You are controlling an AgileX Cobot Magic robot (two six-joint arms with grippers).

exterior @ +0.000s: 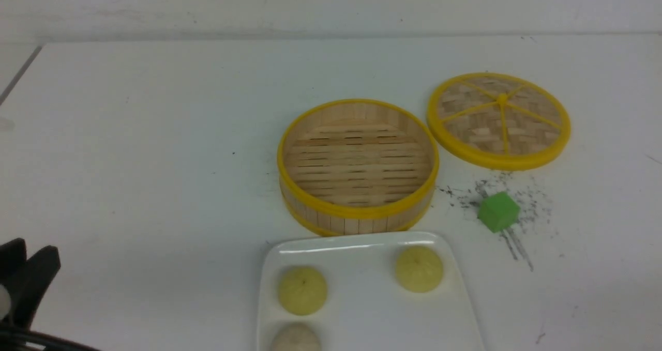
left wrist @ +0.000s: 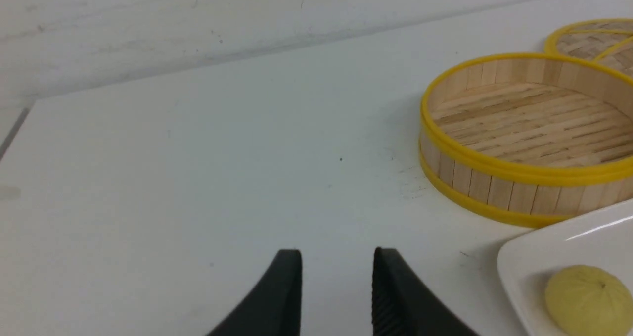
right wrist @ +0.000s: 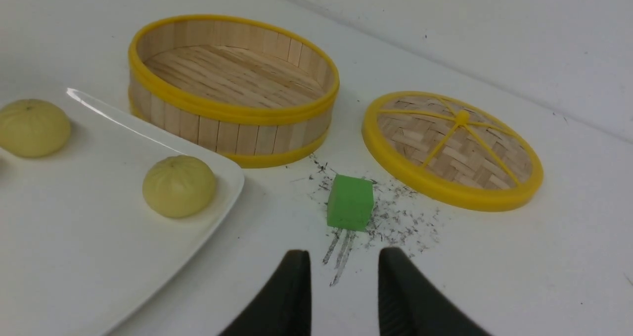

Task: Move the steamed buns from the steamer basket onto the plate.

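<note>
Plate [exterior: 362, 309] rim just beside steamer basket [exterior: 357, 223]; buns [exterior: 302, 290] within.

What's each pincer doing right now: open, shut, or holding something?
Left pincer: open, holding nothing.
Right pincer: open, holding nothing.

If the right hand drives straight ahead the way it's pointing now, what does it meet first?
Most likely the small green cube, which lies almost dead ahead of the open right hand. The hand's height is hard to judge from this view, so it might skim over the cube.
</note>
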